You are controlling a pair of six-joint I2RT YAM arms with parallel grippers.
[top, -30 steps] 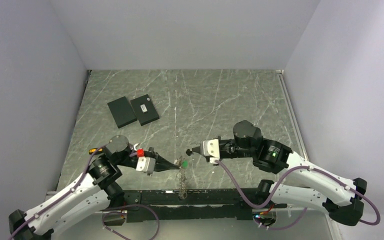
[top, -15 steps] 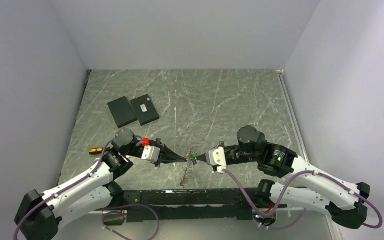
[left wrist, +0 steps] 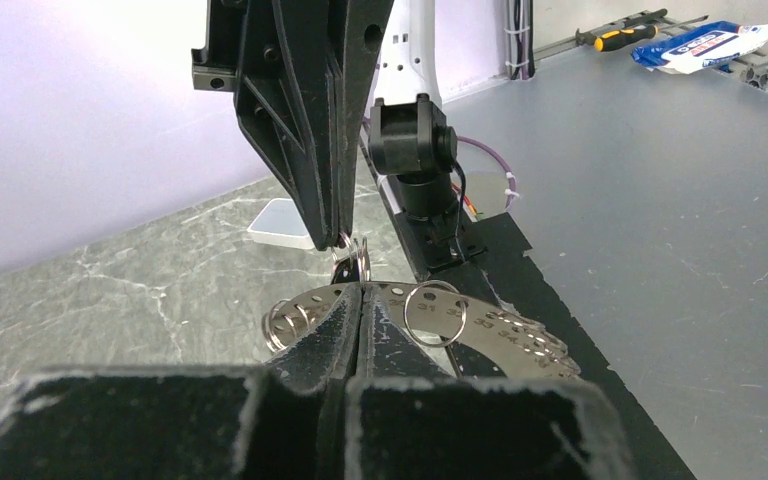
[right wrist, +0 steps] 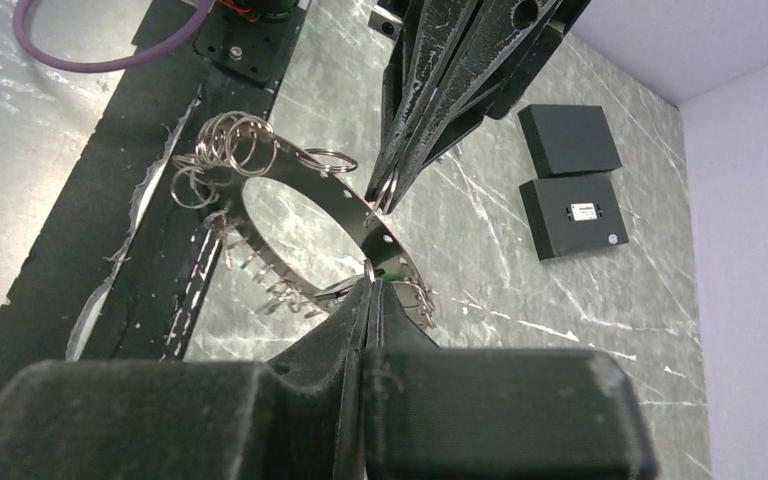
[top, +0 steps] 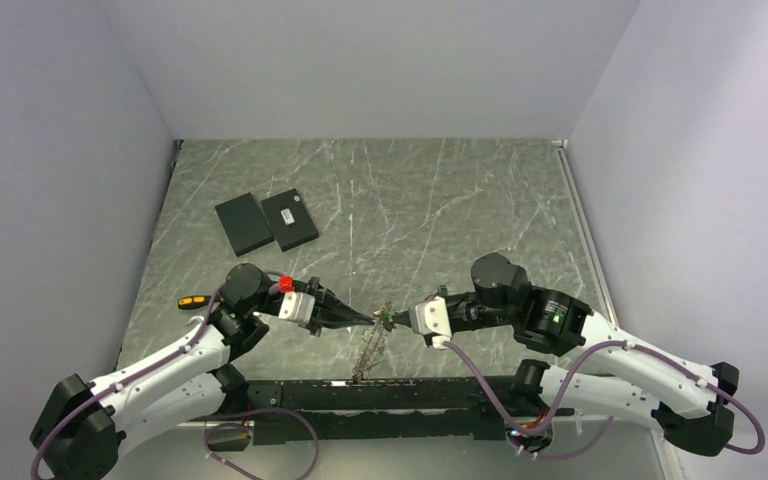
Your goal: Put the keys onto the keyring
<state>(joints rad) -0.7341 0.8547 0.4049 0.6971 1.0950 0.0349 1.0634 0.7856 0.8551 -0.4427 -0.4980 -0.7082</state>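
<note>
The left gripper (left wrist: 360, 298) is seen with its fingers pressed together, and the thin edge of the keyring (left wrist: 508, 338) is pinched at their tips. The right gripper (right wrist: 370, 288) is likewise closed, with one small ring of the keyring caught at its very tip. The two sets of tips stand almost nose to nose. The keyring is held between them, off the marbled table (top: 440, 200), near its front edge and between the two arm bases.

The keyring is shown as a curved, perforated metal band stamped with numbers. It is hung with a cluster of split rings (right wrist: 230, 140) and a green tag (right wrist: 392, 272), and its loose end dangles toward the table. A small dark piece under the right tips may be one of the keys (left wrist: 345, 272), though it is too small for that to be told with certainty. Two flat black plates (right wrist: 572, 215) are seen well apart from all this, farther back on the left.

The band is judged light, thin and springy, and smooth enough to slide between the pads if gripped only by its edge. The rings hang loosely and would be expected to swing. A hold is best taken across the flat of the band, close beside the ring being worked, so that the ring is steadied. A key would be better taken by its black head, with the blade kept free for the ring's split.
</note>
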